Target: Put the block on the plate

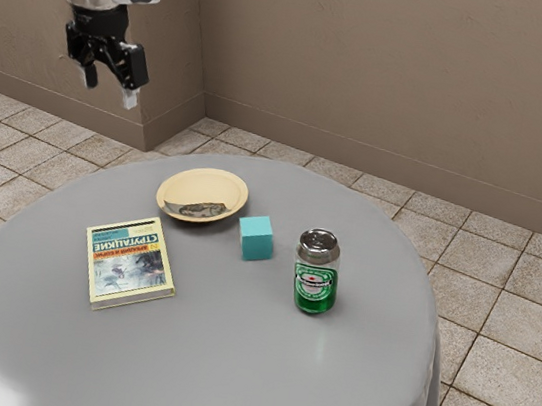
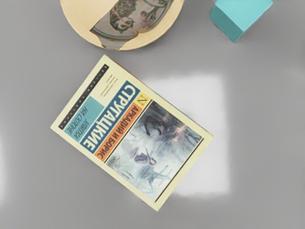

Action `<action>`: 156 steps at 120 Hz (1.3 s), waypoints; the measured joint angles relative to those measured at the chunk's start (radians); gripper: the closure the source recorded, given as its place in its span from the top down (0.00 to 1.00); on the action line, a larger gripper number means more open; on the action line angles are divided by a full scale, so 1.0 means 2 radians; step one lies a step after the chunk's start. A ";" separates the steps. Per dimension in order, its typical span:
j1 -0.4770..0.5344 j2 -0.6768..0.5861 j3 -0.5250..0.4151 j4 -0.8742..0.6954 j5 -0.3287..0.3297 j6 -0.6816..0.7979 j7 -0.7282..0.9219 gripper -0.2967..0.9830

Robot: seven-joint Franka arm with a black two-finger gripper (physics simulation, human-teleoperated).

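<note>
My black gripper (image 1: 109,91) hangs in the air at the exterior view's upper left, its two fingers spread apart with nothing between them. It is well above the table, toward the exterior view's left of the plate. A turquoise block (image 1: 257,238) rests on the grey table beside the round yellowish plate (image 1: 235,194), with a small gap between them. The plate has a dark patterned area on its surface. In the wrist view, part of the block (image 2: 234,20) and part of the plate (image 2: 149,42) appear near the edge of the picture.
A book (image 1: 131,266) lies flat on the grey table (image 1: 218,367), near the plate; in the wrist view the book (image 2: 136,136) is central. A green-labelled can (image 1: 316,275) with a silvery top stands upright near the block, toward the exterior view's right. A wall (image 1: 398,90) rises behind.
</note>
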 joint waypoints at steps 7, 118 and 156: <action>-0.003 0.000 0.000 0.003 -0.002 0.002 -0.001 0.77; -0.062 0.175 -0.003 0.009 -0.096 0.121 -0.350 0.77; -0.059 0.254 -0.006 0.084 -0.102 0.133 -0.399 0.77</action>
